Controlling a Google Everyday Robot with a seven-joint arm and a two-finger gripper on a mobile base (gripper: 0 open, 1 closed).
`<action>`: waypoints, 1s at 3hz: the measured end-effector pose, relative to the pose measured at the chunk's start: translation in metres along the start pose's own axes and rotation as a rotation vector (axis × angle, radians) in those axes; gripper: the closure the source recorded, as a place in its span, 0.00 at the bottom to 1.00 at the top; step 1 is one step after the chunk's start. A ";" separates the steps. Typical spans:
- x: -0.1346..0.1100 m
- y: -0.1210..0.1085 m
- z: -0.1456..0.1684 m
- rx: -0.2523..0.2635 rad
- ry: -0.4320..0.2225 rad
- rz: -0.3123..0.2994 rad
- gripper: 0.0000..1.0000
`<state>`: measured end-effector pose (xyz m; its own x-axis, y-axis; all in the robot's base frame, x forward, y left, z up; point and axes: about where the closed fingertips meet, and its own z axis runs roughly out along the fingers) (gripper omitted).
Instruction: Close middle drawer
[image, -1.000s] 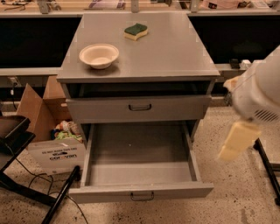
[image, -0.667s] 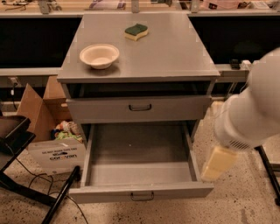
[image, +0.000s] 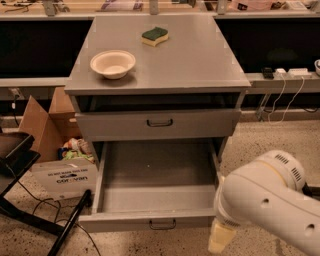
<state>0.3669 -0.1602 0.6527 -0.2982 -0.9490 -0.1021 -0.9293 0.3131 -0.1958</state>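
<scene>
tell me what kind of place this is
Probably a lab or workshop: a grey metal cabinet with its middle drawer pulled open, workbenches with cables behind, a cardboard box on the speckled floor. The robot's gripper hangs low right, by the drawer's front corner.

At front-R corner of mid drawer (image: 150, 219): jaws

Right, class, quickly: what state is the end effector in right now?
End effector: open; it sits low, just right of the open middle drawer, by its front corner.
</scene>
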 end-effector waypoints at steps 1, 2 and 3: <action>0.004 0.004 0.002 -0.003 0.010 0.020 0.00; 0.005 0.018 0.028 -0.026 0.026 0.013 0.00; -0.004 0.065 0.119 -0.114 0.027 -0.058 0.27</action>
<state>0.3337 -0.1318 0.5241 -0.2476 -0.9665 -0.0673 -0.9634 0.2530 -0.0885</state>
